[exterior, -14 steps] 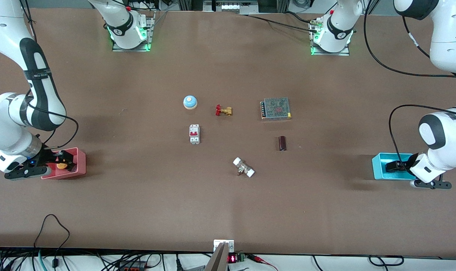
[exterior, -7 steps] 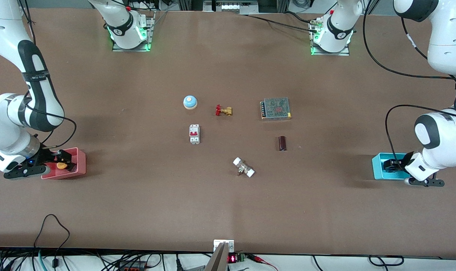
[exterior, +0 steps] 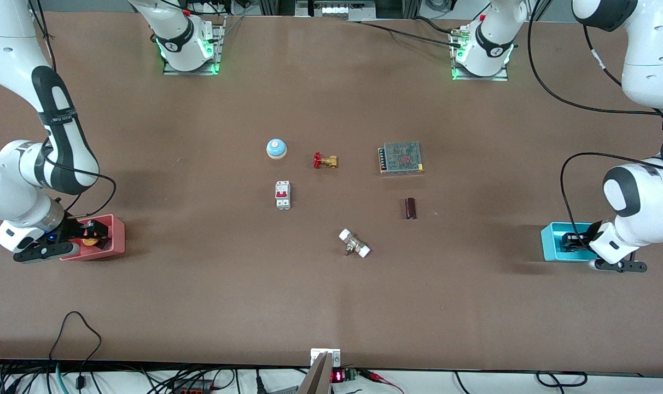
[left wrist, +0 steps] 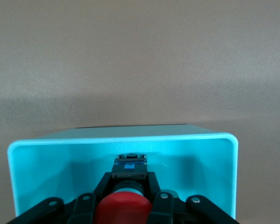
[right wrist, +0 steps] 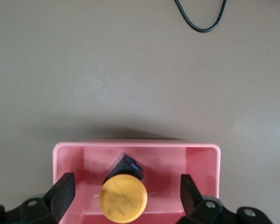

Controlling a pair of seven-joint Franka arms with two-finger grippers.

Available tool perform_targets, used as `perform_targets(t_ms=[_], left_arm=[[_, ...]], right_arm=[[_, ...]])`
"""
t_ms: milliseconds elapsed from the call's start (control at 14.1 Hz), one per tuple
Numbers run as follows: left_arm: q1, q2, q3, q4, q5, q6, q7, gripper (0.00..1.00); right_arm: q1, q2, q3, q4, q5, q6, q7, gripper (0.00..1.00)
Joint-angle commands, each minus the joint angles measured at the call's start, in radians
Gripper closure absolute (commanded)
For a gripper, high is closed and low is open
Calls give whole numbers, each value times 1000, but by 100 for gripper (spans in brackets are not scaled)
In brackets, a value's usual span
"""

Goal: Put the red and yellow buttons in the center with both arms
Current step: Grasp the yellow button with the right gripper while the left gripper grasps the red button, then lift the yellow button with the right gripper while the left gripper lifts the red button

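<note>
Clamping the red button (left wrist: 122, 207) inside the cyan tray (exterior: 550, 243), the left gripper (left wrist: 130, 198) is seen. The right gripper (right wrist: 123, 193) is held over the pink tray (right wrist: 203, 161), jaws apart around the yellow button (right wrist: 123, 199).

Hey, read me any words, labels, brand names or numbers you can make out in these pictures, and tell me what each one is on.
Nothing can be read for certain.
Black band on the right arm: white lettering, too small to read.
White circuit breaker with a red switch: markings too small to read.
Metal mesh power supply box: no legible label.
Red digits on the small display at the table edge: blurred.
Yellow button cap in the pink tray: faint lines, no text.
</note>
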Motion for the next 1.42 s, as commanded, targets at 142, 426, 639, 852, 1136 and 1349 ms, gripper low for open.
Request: perform_targets(t_ms=[142, 426, 639, 852, 1136, 1349], left_arm=[[-1, -86, -9, 36, 13, -121, 6, 74], [-11, -137, -24, 161, 13, -425, -17, 74], [-73, -182, -35, 158, 10, -557, -134, 74], [-141, -205, -67, 130, 10, -578, -282, 74], [-226, -205, -70, 29, 7, -481, -392, 75], [-245, -203, -70, -89, 7, -328, -411, 75]], right_arm=[[-21, 15, 11, 2, 2, 17, -35, 0], [-23, 15, 11, -2, 2, 17, -40, 8], [-23, 17, 11, -2, 2, 17, -40, 25], [-21, 20, 12, -2, 2, 17, -40, 31], [-21, 21, 12, -2, 2, 16, -40, 37], [-20, 21, 12, -2, 2, 14, -40, 46]])
